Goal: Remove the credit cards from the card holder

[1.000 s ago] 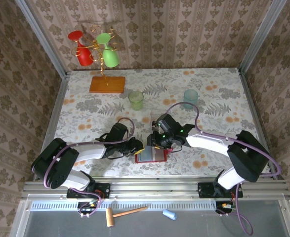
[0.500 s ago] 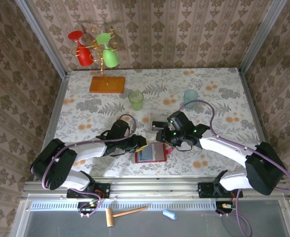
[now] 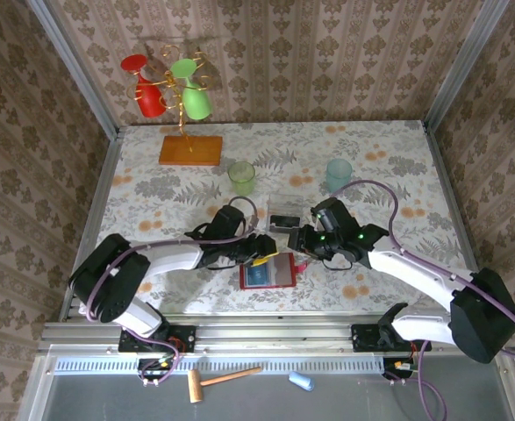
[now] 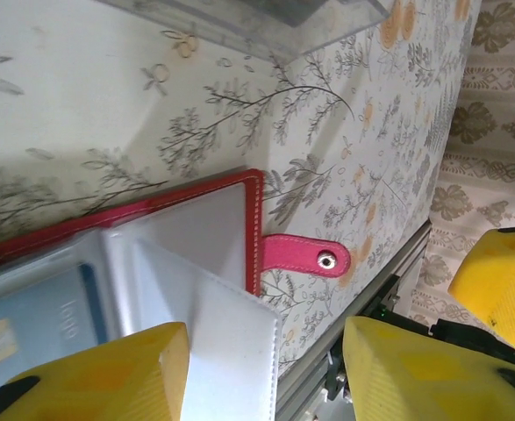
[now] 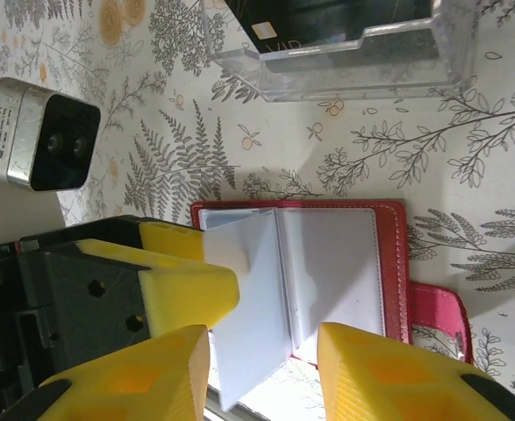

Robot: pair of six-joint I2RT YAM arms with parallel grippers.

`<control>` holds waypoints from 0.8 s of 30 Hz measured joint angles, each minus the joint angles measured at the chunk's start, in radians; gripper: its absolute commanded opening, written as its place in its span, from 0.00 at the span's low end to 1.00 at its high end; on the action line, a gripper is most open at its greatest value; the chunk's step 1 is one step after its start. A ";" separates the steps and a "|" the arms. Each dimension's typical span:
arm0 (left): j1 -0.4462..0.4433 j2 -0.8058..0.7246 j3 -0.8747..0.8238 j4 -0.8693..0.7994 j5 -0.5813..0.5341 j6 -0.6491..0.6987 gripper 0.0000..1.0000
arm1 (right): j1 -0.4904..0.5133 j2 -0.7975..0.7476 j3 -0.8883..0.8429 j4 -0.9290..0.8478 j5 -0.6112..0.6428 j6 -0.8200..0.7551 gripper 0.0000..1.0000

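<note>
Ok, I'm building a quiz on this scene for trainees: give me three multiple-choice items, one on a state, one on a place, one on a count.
1. The wallet is:
A. snapped shut
B. lying open
C. standing on edge

2. The dark card lies:
A. in the wallet
B. in the clear tray
C. on the orange base

3. How many cups stand on the table?
A. one
B. two
C. four

Answers:
1 B: its inner pockets face up and the tab hangs loose.
2 B: the card shows behind the tray's clear wall.
3 B: a green cup and a teal cup.
</note>
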 measured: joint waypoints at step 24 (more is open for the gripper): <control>-0.052 0.149 0.099 0.005 0.027 0.003 0.52 | -0.039 -0.077 -0.047 -0.026 0.000 0.000 0.40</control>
